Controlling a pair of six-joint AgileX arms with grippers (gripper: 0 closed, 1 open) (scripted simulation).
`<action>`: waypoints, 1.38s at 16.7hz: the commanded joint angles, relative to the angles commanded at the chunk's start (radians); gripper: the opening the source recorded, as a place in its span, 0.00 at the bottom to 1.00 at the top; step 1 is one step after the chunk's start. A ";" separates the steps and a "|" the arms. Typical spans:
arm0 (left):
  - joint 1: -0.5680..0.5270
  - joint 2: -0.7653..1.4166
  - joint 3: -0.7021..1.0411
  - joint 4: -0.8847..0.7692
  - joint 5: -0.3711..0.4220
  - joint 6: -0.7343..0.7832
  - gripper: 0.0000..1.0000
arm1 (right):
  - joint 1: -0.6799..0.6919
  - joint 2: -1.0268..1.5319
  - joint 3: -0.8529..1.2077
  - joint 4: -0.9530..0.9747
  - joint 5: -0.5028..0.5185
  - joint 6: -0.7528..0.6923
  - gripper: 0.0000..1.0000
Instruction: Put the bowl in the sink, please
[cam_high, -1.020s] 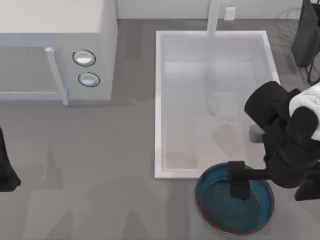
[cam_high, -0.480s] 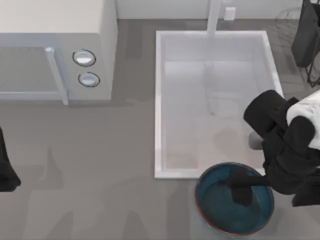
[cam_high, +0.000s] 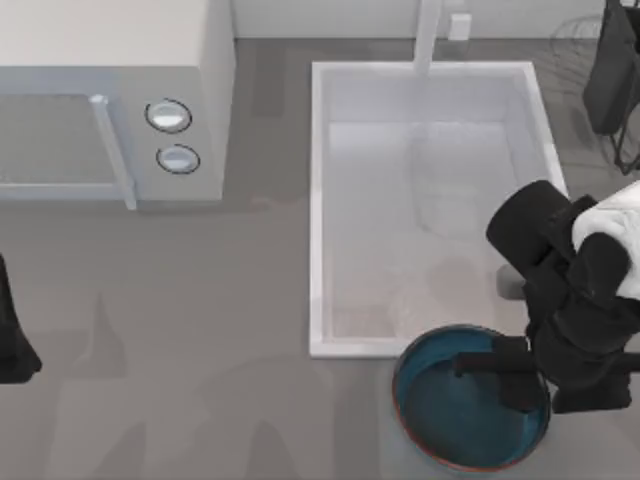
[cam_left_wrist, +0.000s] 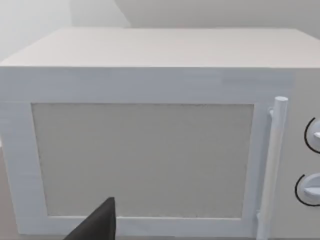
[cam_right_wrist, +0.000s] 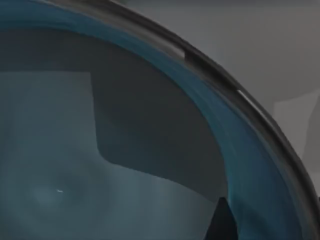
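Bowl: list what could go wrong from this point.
1. The bowl sits outside the sink, against its near rim; lifted too low, it could catch that raised rim.
2. The right tool hangs over the bowl's right edge, so a one-sided grasp may tilt or slip.
3. The faucet stands at the far end; overshooting could strike it.

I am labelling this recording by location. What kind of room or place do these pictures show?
Most likely a simulated kitchen counter. A white sink with a faucet is set into the grey surface, a white microwave with two knobs stands beside it, and a teal bowl sits near the sink.
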 joint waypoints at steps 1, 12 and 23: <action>0.000 0.000 0.000 0.000 0.000 0.000 1.00 | 0.000 0.000 0.000 0.000 0.000 0.000 0.10; 0.000 0.000 0.000 0.000 0.000 0.000 1.00 | -0.001 -0.002 0.003 -0.003 0.001 0.001 0.00; 0.000 0.000 0.000 0.000 0.000 0.000 1.00 | -0.006 -0.114 0.400 -0.540 0.000 -0.002 0.00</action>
